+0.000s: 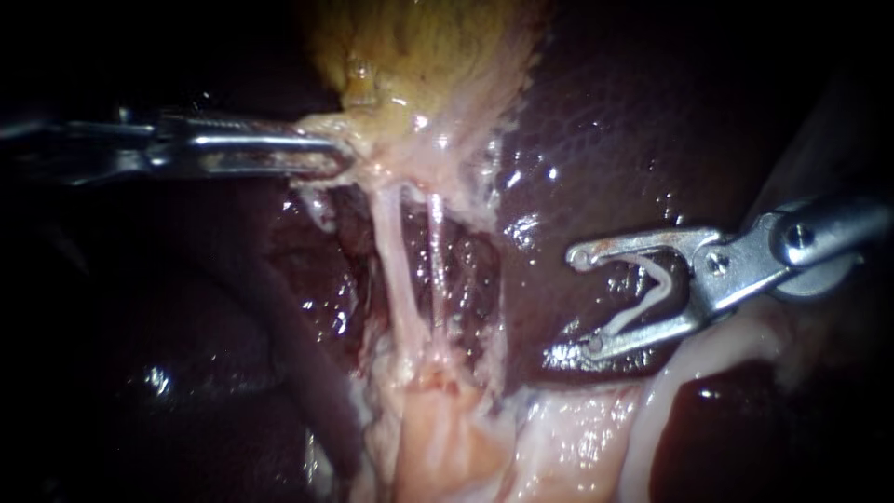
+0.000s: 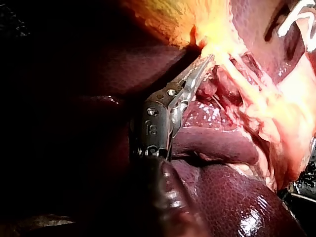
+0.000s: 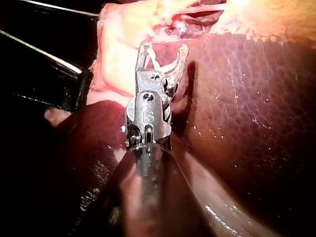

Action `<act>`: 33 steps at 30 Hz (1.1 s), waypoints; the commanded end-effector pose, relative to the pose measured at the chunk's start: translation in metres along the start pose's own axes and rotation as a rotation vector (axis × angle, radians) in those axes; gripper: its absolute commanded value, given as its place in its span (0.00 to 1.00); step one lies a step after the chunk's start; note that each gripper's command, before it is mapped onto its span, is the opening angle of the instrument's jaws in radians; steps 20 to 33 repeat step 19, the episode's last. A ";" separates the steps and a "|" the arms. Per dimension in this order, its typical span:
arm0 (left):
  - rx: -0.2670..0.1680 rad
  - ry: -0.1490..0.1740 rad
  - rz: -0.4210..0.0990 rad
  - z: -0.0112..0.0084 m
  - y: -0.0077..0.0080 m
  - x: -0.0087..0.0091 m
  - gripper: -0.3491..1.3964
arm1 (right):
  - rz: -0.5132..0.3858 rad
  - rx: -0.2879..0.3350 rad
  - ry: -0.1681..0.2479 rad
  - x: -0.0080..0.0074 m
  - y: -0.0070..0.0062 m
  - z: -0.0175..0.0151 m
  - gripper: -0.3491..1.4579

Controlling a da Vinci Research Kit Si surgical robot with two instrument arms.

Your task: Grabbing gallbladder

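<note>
The left instrument [image 1: 335, 156] clamps the gallbladder [image 1: 419, 56] edge in its jaws. The right instrument [image 1: 585, 300] holds a clip [image 1: 656, 296] in wide jaws.

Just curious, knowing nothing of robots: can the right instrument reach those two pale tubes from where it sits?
Probably yes: only bare liver lies between the right instrument, jaws holding a clip, and the tubes.
</note>
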 end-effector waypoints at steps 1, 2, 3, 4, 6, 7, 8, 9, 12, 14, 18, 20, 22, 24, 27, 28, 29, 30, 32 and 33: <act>0.002 0.012 -0.003 -0.0008 -0.0001 0.0006 0.00 | 0.000 0.000 0.000 0.0000 0.0000 0.0000 0.45; 0.005 0.018 -0.012 -0.0013 -0.0001 0.0010 0.00 | 0.000 0.000 0.000 0.0000 0.0000 0.0000 0.45; 0.005 0.023 -0.015 -0.0018 -0.0002 0.0013 0.00 | 0.000 0.000 0.000 0.0000 0.0000 0.0000 0.45; 0.009 0.029 -0.017 -0.0022 -0.0002 0.0016 0.00 | 0.000 0.000 0.000 0.0000 0.0000 0.0000 0.45; 0.010 0.033 -0.015 -0.0030 -0.0002 0.0021 0.00 | 0.000 0.000 0.000 0.0000 0.0000 0.0000 0.45; 0.012 0.036 -0.017 -0.0032 -0.0001 0.0022 0.00 | 0.000 0.000 0.000 0.0000 0.0000 0.0000 0.45; 0.012 0.036 -0.017 -0.0033 -0.0002 0.0023 0.00 | 0.000 0.000 0.000 0.0000 0.0000 0.0000 0.45; 0.012 0.036 -0.017 -0.0033 -0.0002 0.0023 0.00 | 0.000 0.000 0.000 0.0000 0.0000 0.0000 0.45; 0.013 0.036 -0.017 -0.0032 -0.0002 0.0023 0.00 | 0.000 0.000 0.000 0.0000 0.0000 0.0000 0.45; 0.013 0.036 -0.017 -0.0032 -0.0002 0.0023 0.00 | 0.000 0.000 0.000 0.0000 0.0001 0.0000 0.45; 0.013 0.036 -0.017 -0.0032 -0.0002 0.0023 0.00 | 0.000 0.000 0.000 0.0000 0.0001 0.0000 0.45; 0.013 0.036 -0.011 -0.0032 -0.0002 0.0023 0.00 | 0.000 0.000 0.000 0.0000 0.0001 0.0000 0.45; 0.013 0.036 -0.011 -0.0032 -0.0002 0.0023 0.00 | 0.000 0.000 0.000 0.0000 0.0001 0.0000 0.45; 0.013 0.036 -0.011 -0.0032 -0.0002 0.0023 0.00 | 0.000 0.000 0.000 0.0000 0.0001 0.0000 0.45; 0.013 0.036 -0.011 -0.0032 -0.0002 0.0023 0.00 | 0.000 0.000 0.000 0.0000 0.0001 0.0000 0.45; 0.013 0.036 -0.011 -0.0032 -0.0002 0.0023 0.00 | 0.000 0.000 0.000 0.0000 0.0001 0.0000 0.45; 0.013 0.036 -0.011 -0.0032 -0.0002 0.0023 0.00 | 0.000 0.000 0.000 0.0000 0.0001 0.0000 0.45; 0.013 0.036 -0.011 -0.0032 -0.0002 0.0023 0.00 | 0.000 0.000 0.000 0.0000 0.0001 0.0000 0.45; 0.013 0.036 -0.011 -0.0032 -0.0002 0.0023 0.00 | 0.000 0.000 0.000 0.0000 0.0001 0.0000 0.45; 0.013 0.036 -0.011 -0.0032 -0.0002 0.0023 0.00 | 0.000 0.000 0.000 0.0000 0.0001 0.0000 0.45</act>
